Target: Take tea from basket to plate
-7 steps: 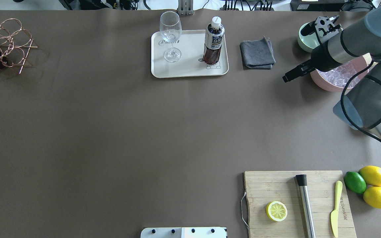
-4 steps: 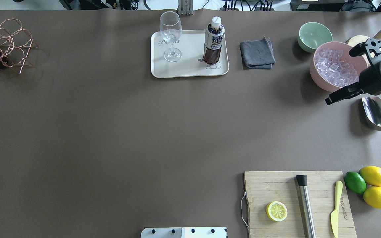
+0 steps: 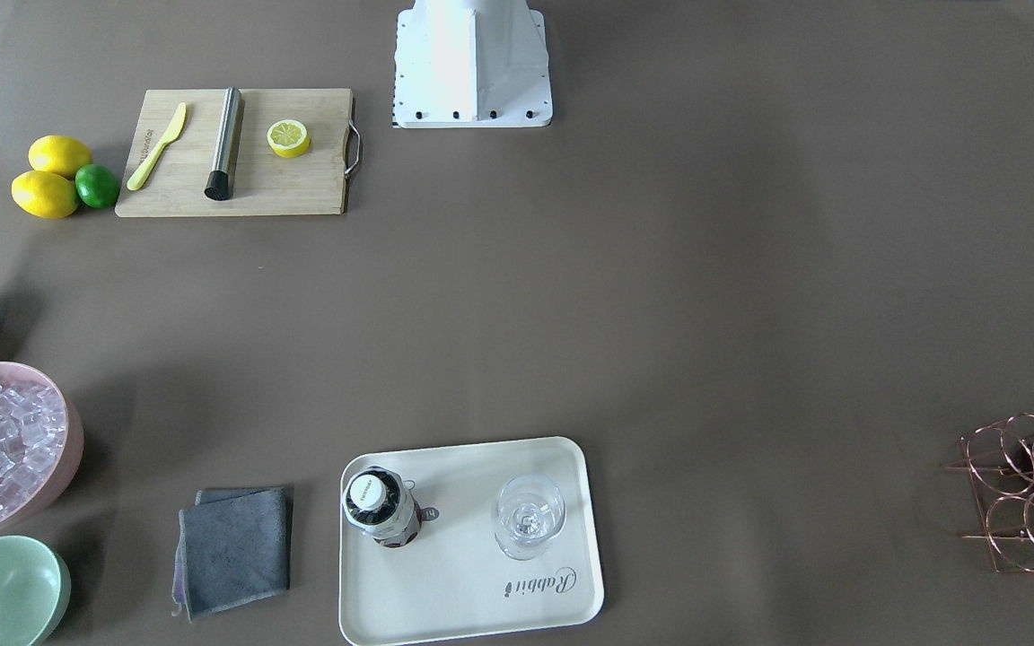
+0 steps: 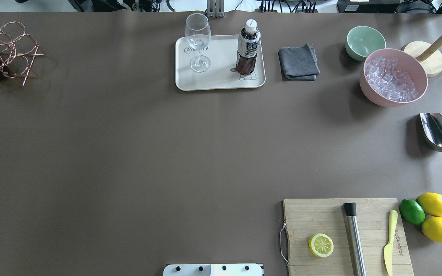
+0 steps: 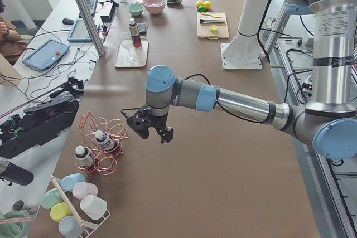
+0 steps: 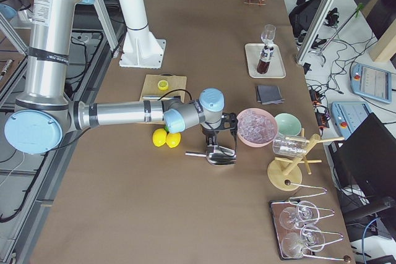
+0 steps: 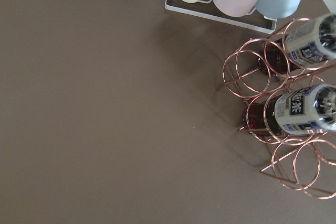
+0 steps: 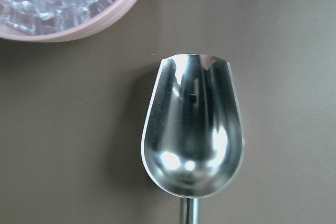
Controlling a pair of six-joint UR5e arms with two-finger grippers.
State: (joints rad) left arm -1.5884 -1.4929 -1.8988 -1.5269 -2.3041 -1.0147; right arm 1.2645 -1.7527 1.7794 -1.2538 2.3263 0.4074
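Tea [image 4: 248, 46] stands upright on the plate [image 4: 223, 67] at the far edge of the desk, just beside a wine glass [image 4: 198, 40]; delivery judged complete. Basket [image 4: 4, 51], at the far left corner, holds two other bottles [image 7: 307, 109]. Left jaws hang near the basket, right jaws over a scoop [image 8: 191, 135] by the right edge; both pairs are parted wide. Tea judged light, smooth, thin-walled and tip-prone: grip mid-body at the label, with moderate squeeze
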